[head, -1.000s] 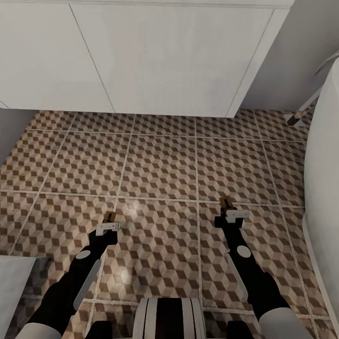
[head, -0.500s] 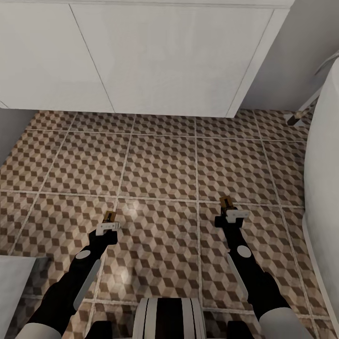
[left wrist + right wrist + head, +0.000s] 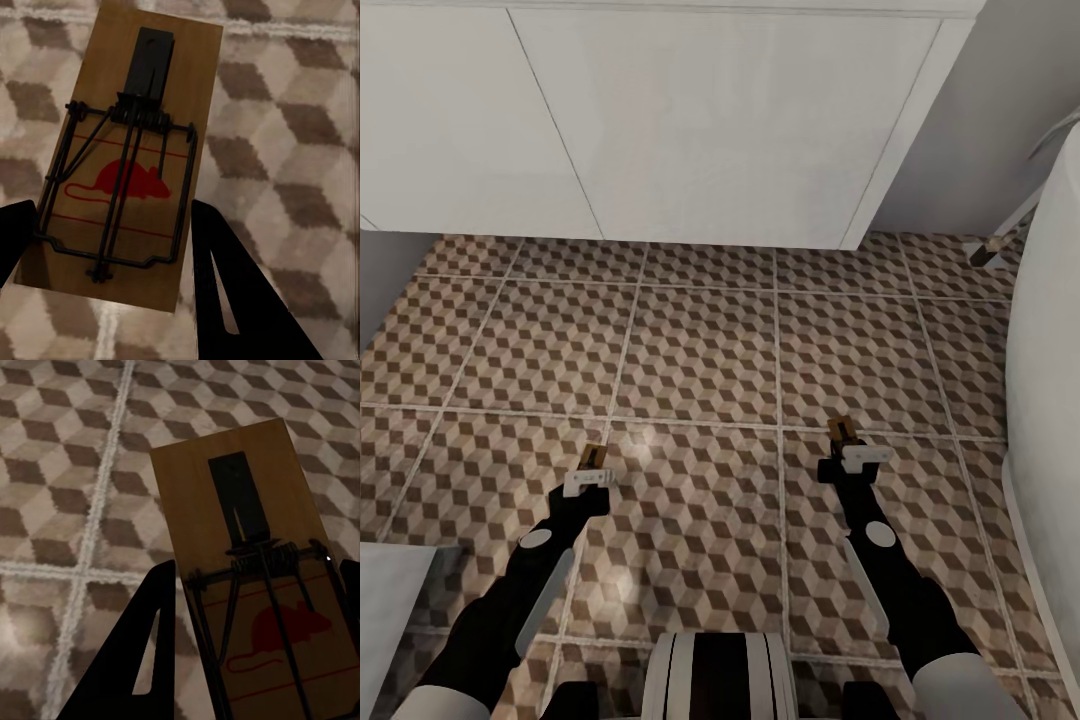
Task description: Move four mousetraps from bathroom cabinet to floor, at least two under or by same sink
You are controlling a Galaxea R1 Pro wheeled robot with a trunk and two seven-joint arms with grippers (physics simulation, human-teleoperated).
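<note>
Left claw (image 3: 592,472) is clamped on a small flat tan wooden mousetrap with black wire spring and red mouse print (image 3: 124,169); the dark fingers (image 3: 247,300) pinch the board across its width, so its long axis runs straight out ahead of the claw, bait-plate end leading. It hangs low over the brown-and-beige cube-pattern tiled bathroom floor (image 3: 700,350), apparently not yet resting on it. Right claw (image 3: 852,448) is likewise closed on a second tan wooden mousetrap (image 3: 262,577), same grip, long axis forward, also just above the tiles. Both arms sit at about the same reach, well apart from each other. White flat-front vanity unit (image 3: 660,120) stands ahead across the tiles; can't see a basin from here, so I'd only guess it carries the sink. The relation that matters: both traps lie well short of that unit, so the drop point is forward, with the left trap somewhat nearer its middle. White curved fixture (image 3: 1050,380) at far right.
</note>
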